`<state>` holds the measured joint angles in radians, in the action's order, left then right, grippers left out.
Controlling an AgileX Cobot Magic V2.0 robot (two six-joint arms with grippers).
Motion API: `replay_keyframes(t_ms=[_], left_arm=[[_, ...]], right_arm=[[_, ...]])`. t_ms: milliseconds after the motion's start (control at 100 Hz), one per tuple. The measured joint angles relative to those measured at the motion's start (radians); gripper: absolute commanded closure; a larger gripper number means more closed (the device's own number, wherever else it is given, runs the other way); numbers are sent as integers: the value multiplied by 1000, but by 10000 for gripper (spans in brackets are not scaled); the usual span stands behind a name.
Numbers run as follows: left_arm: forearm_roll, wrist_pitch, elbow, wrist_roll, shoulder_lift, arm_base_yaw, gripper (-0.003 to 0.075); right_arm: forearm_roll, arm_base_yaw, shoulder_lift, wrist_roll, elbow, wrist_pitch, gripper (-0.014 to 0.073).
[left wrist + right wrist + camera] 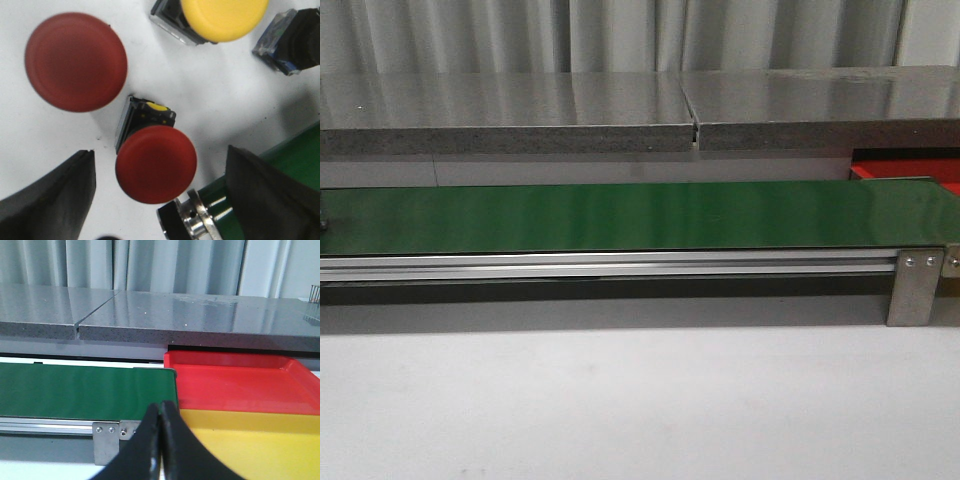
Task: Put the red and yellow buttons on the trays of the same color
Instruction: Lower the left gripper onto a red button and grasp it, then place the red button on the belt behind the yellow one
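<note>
In the left wrist view a red button (156, 164) with a dark base lies on the white table between the fingers of my open left gripper (159, 156), touching neither finger. A second red button (75, 61) and a yellow button (225, 17) lie farther off. In the right wrist view my right gripper (161, 407) is shut on nothing, over the end of the belt. Beyond it sits the yellow tray (260, 440), with the red tray (240, 385) behind that. The front view shows only a sliver of the red tray (905, 168) and no gripper.
The long green belt (620, 215) runs across the table on an aluminium rail with a metal bracket (917, 285). Its roller end (200, 215) lies close to the left fingers. A black-and-blue part (295, 40) lies near the yellow button. A grey ledge (620, 110) stands behind.
</note>
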<state>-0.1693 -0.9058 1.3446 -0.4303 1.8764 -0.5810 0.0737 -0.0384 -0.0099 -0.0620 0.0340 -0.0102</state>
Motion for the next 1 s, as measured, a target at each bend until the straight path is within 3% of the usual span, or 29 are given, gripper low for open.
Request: replay_keyframes(t_ms=[300, 700, 1000], left_arm=[[0, 22, 0, 0, 0, 0, 431], [0, 24, 0, 0, -7, 0, 437], [4, -24, 65, 63, -159, 0, 437]], right_arm=[[0, 0, 0, 0, 0, 0, 714], [0, 0, 0, 0, 0, 0, 714], [0, 0, 0, 0, 0, 0, 714]])
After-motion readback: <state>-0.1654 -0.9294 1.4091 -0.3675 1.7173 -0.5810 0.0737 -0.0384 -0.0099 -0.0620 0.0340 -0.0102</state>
